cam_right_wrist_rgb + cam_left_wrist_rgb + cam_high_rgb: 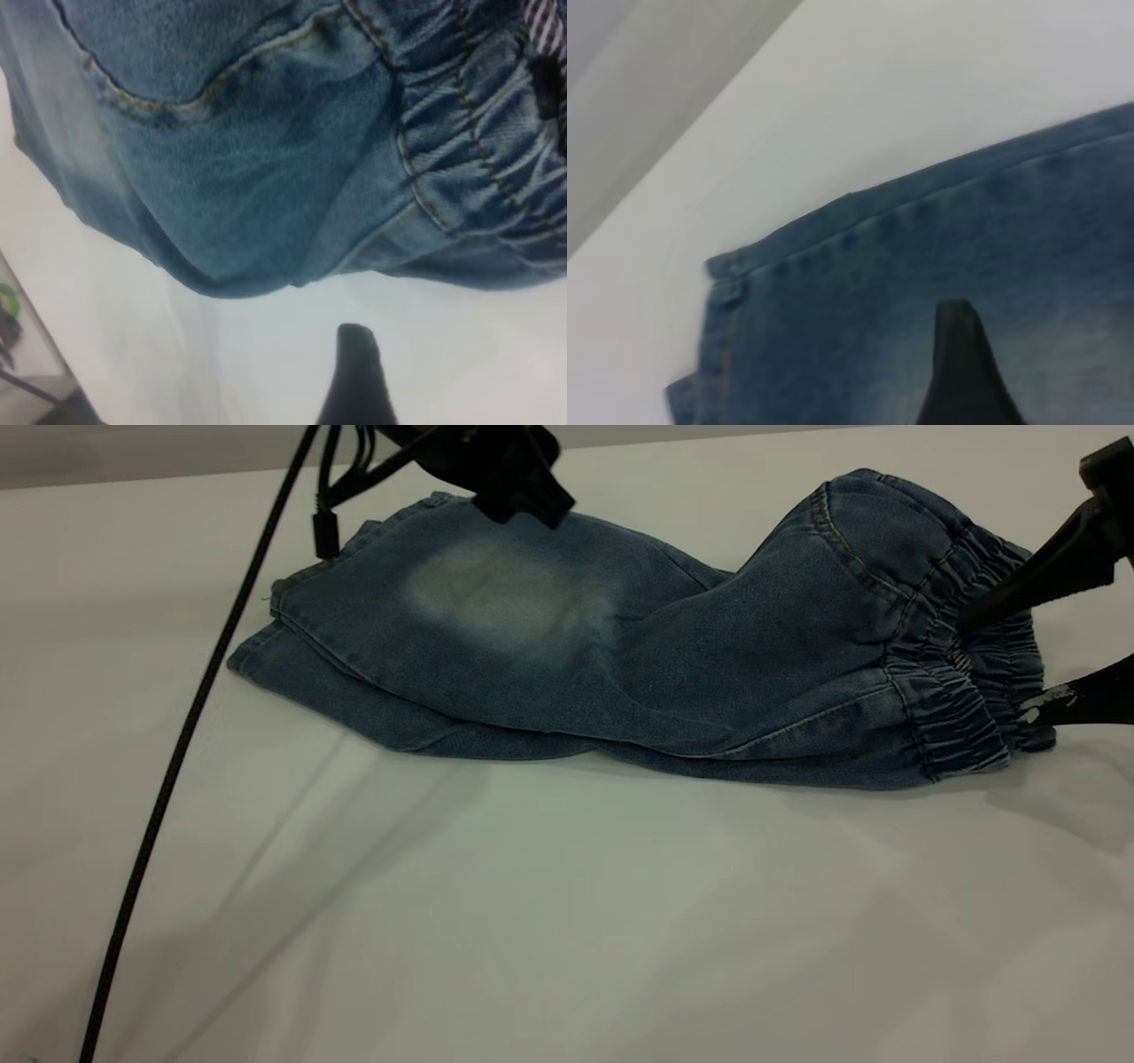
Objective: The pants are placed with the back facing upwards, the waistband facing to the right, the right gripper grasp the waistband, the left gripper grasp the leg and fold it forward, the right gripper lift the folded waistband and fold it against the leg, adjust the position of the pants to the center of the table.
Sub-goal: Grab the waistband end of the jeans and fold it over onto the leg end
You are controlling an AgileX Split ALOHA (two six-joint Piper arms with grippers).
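The pants (620,664) lie folded lengthwise on the table (567,921), one leg stacked on the other. The top leg (505,593) bears a pale faded patch, and only an edge of the lower leg (354,708) shows. The ruched waistband (957,691) points right. My right gripper (997,664) is open, its fingers hovering over the waistband's end; in the right wrist view one finger (354,381) hangs over bare table beside the waistband (478,150). My left gripper (518,491) hovers open over the top leg's far edge, one finger (961,363) above the denim near the hem (833,226).
A thick black cable (177,762) runs diagonally down the left side of the table. White tabletop stretches in front of the pants. The table's far edge (664,159) lies just beyond the hem. Dark and green objects (11,332) sit past a table edge in the right wrist view.
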